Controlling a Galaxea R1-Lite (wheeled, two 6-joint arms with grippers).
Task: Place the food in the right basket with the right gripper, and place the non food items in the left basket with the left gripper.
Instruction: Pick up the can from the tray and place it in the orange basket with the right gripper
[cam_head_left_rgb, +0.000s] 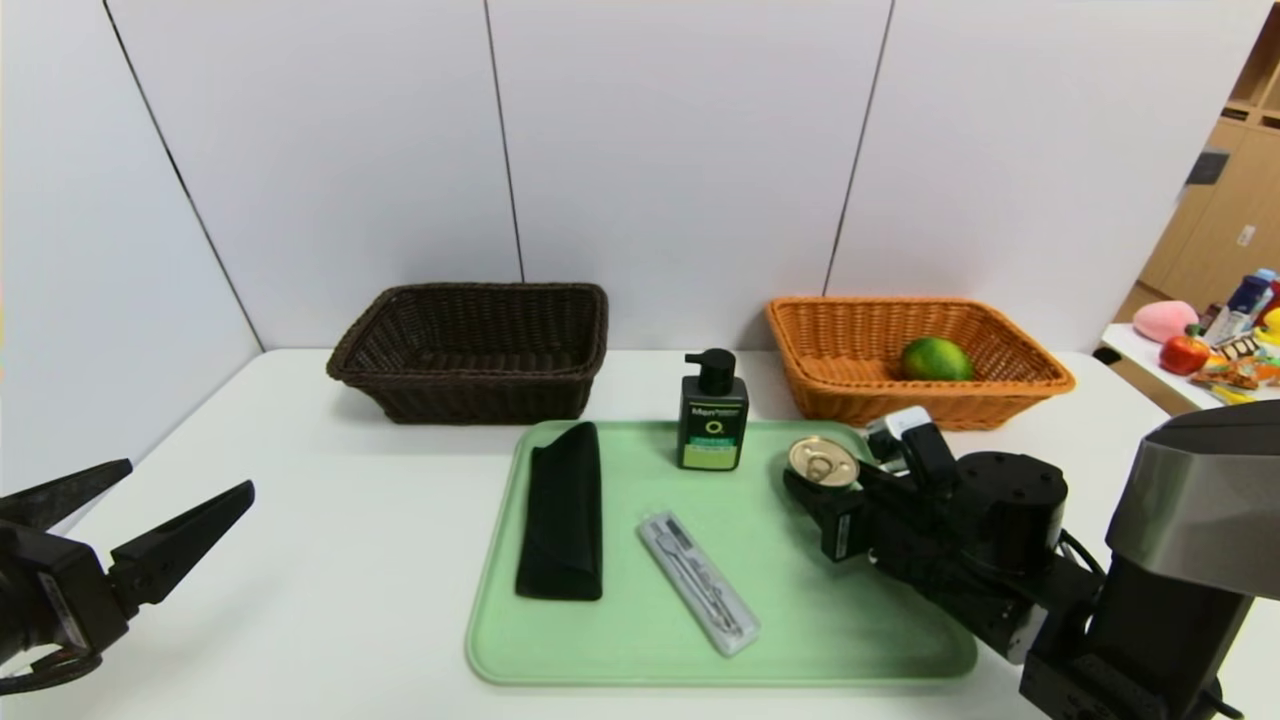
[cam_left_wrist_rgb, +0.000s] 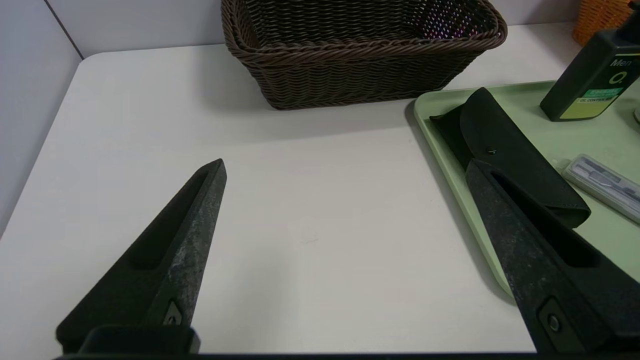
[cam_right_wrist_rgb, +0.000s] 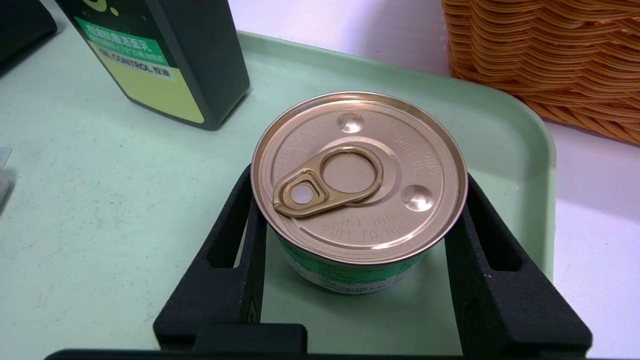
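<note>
The tin can (cam_head_left_rgb: 822, 461) with its gold pull-tab lid (cam_right_wrist_rgb: 357, 170) stands at the right of the green tray (cam_head_left_rgb: 850, 620). My right gripper (cam_head_left_rgb: 815, 480) is shut on it, one finger on each side (cam_right_wrist_rgb: 357, 200). The lime (cam_head_left_rgb: 936, 358) lies in the orange basket (cam_head_left_rgb: 850, 400). The dark green pump bottle (cam_head_left_rgb: 712, 420), black pouch (cam_head_left_rgb: 562, 510) and clear-grey cutlery case (cam_head_left_rgb: 697, 582) sit on the tray. The dark brown basket (cam_head_left_rgb: 470, 390) is empty. My left gripper (cam_head_left_rgb: 188, 476) hangs open over the bare table at far left (cam_left_wrist_rgb: 346, 165).
The white table (cam_head_left_rgb: 330, 560) holds the tray in the middle and both baskets at the back, against a white wall. A side table with toys and packets (cam_head_left_rgb: 1200, 350) stands at far right. The orange basket's wall (cam_right_wrist_rgb: 550, 60) is close behind the can.
</note>
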